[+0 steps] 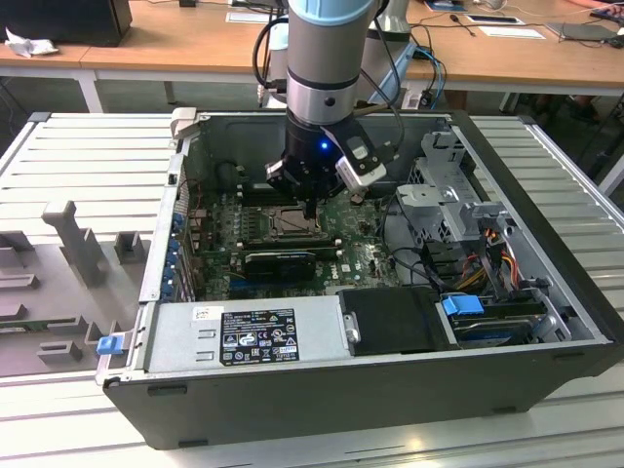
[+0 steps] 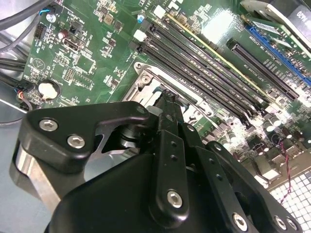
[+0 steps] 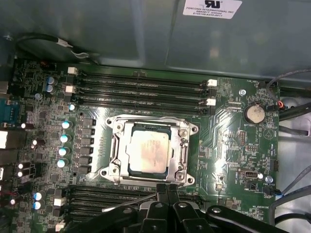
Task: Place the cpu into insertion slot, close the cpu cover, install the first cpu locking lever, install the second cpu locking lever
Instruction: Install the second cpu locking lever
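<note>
Open PC case (image 1: 546, 322) lies on its side on the slatted desk (image 1: 88, 156), so the motherboard (image 3: 228, 141) faces up for top-down access. Arm (image 1: 327, 68) reaches straight down into the case. Cpu cover (image 3: 183, 145) looks closed flat, framing the cpu (image 3: 149, 151), which sits in the insertion slot (image 3: 121, 145) mid-board. End effector (image 3: 167, 189) hovers at the socket edge, fingers (image 2: 167, 121) drawn narrow together, holding nothing, likely working a thin locking lever (image 3: 131, 200) beside the socket. Memory slots (image 3: 141, 90) flank the socket; cables (image 1: 409, 224) and drive cage (image 1: 453, 185) crowd the exterior view's right.
</note>
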You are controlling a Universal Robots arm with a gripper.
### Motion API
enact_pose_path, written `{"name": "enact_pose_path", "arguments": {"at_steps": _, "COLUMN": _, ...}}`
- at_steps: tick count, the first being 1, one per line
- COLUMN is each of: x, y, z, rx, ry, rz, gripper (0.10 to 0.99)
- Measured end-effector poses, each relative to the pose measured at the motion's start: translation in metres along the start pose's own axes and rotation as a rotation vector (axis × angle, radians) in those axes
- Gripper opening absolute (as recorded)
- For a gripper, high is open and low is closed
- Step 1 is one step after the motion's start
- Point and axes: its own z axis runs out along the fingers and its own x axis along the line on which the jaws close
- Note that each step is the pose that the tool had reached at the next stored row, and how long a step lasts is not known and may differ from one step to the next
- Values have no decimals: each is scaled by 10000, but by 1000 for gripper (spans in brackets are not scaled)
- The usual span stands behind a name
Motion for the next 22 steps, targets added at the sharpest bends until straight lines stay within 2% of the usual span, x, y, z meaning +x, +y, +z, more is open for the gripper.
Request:
{"name": "enact_pose_path", "arguments": {"at_steps": 7, "x": 6, "y": -28, "z": 16, "rx": -23, "ry": 14, "rz": 4, "gripper": 106}}
{"name": "enact_pose_path", "arguments": {"at_steps": 11, "x": 73, "y": -61, "z": 19, "rx": -25, "ry": 15, "rz": 1, "gripper": 106}}
{"name": "enact_pose_path", "arguments": {"at_steps": 17, "x": 114, "y": -119, "z": 26, "rx": -37, "ry": 17, "rz": -13, "gripper": 106}}
{"name": "enact_pose_path", "arguments": {"at_steps": 22, "x": 153, "y": -124, "z": 38, "rx": -81, "ry": 29, "rz": -109, "gripper": 106}}
